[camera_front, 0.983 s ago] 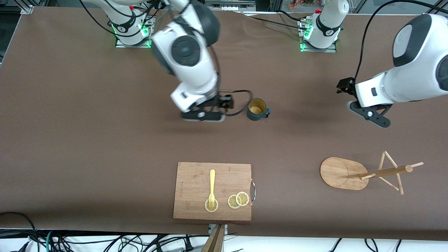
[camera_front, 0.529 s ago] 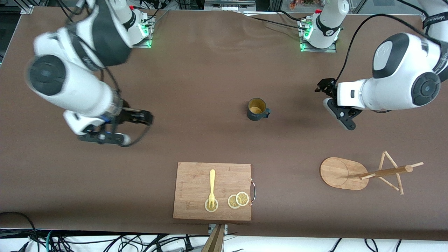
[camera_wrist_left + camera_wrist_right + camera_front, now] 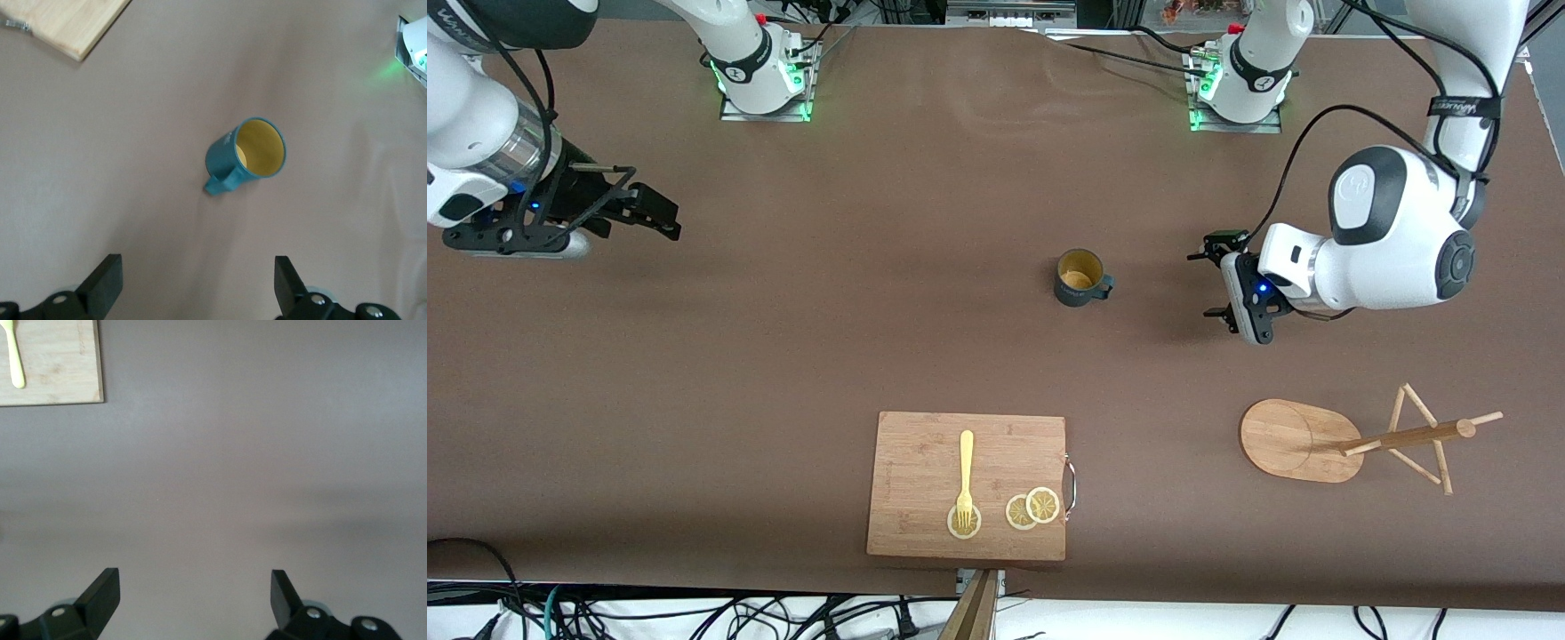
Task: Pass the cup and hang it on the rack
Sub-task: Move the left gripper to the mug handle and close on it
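Observation:
The dark teal cup (image 3: 1080, 277) with a yellow inside stands upright in the middle of the table, its handle toward the left arm's end. It also shows in the left wrist view (image 3: 247, 157). My left gripper (image 3: 1216, 284) is open and empty, raised well above the table beside the cup on its handle side, a short gap away; the left wrist view shows it too (image 3: 198, 287). My right gripper (image 3: 516, 242) is open and empty over bare table at the right arm's end, as the right wrist view shows (image 3: 193, 600). The wooden rack (image 3: 1294, 440) stands nearer the front camera, toward the left arm's end.
A wooden cutting board (image 3: 967, 484) with a yellow fork (image 3: 965, 476) and lemon slices (image 3: 1032, 508) lies near the front edge. Its corner shows in both wrist views (image 3: 60, 20) (image 3: 50, 360). Brown table lies between cup and rack.
My right arm has swung away from beside the cup to the right arm's end of the table. My left gripper has come closer to the cup and turned toward it. The cup has not moved.

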Motion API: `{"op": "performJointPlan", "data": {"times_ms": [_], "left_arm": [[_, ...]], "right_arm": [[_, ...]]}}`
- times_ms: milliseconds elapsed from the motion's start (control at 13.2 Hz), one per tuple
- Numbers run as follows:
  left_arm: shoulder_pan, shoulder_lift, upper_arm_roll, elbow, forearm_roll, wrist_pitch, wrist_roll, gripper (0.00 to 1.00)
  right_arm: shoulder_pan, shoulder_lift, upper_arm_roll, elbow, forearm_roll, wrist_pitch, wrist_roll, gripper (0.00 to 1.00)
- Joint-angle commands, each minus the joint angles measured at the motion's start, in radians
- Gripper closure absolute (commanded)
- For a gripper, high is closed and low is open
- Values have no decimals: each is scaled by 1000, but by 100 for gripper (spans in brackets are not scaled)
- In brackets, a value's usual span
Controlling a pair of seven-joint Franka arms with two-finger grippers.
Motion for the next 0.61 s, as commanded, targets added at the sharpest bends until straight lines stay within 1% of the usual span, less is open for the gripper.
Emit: {"op": "performJointPlan", "data": {"times_ms": [0, 151, 227, 303, 454, 529], "left_arm": [[1, 51, -2, -48, -165, 103, 257, 0], [-1, 94, -2, -95, -321, 182, 458, 0], [-2, 110, -2, -115, -399, 196, 555, 0], [-2, 124, -2, -126, -461, 199, 645, 0], [-2, 153, -1, -145, -547, 201, 837, 0], [-2, 167, -1, -146, -593, 199, 931, 0]], "right_arm": [[15, -23, -6, -62, -20, 57, -15, 0], [21, 3, -5, -45, -71, 69, -15, 0], [19, 11, -5, -40, -74, 66, -15, 0], [18, 34, -5, -2, -74, 57, -18, 0], [18, 52, -5, 64, -79, 5, -18, 0], [12, 52, -6, 85, -83, 1, -19, 0]]}}
